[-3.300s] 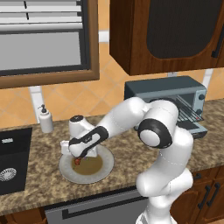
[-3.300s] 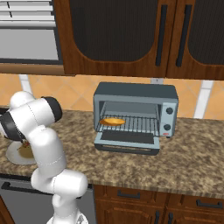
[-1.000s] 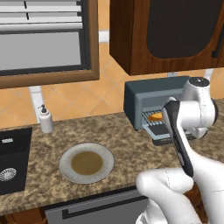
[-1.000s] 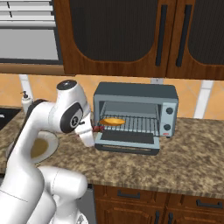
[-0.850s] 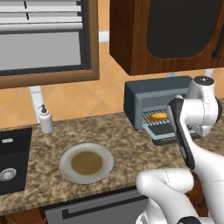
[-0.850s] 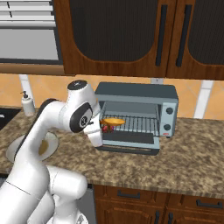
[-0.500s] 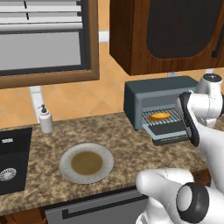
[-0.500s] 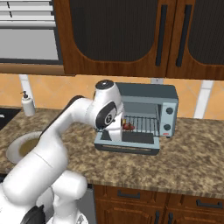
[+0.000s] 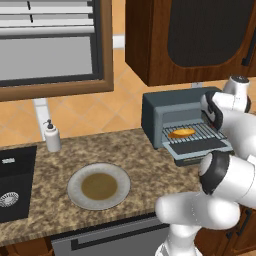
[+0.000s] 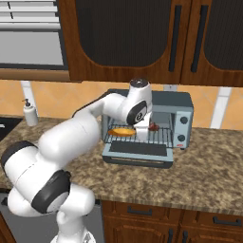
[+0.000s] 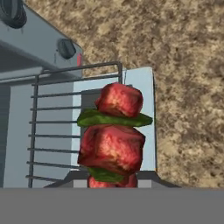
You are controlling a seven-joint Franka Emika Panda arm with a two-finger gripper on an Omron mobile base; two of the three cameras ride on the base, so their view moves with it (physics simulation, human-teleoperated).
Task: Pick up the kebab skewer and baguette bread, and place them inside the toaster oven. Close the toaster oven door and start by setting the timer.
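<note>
Claw [image 10: 150, 127] now at toaster oven [image 10: 182, 115]; kebab skewer [image 11: 113, 135] close-up from hand.

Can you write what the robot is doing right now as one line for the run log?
end effector: shut on kebab skewer | skewer: over wire rack | baguette bread: on rack | toaster oven door: open

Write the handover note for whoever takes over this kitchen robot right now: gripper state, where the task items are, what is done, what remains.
Gripper: jaws shut on the kebab skewer, held over the wire rack at the toaster oven mouth.
Baguette bread: lying on the rack's left side.
Toaster oven door: dropped open.
Plate: on the counter.
Done: baguette in, skewer picked up.
Left: release the skewer on the rack, close the door, set the timer.
</note>
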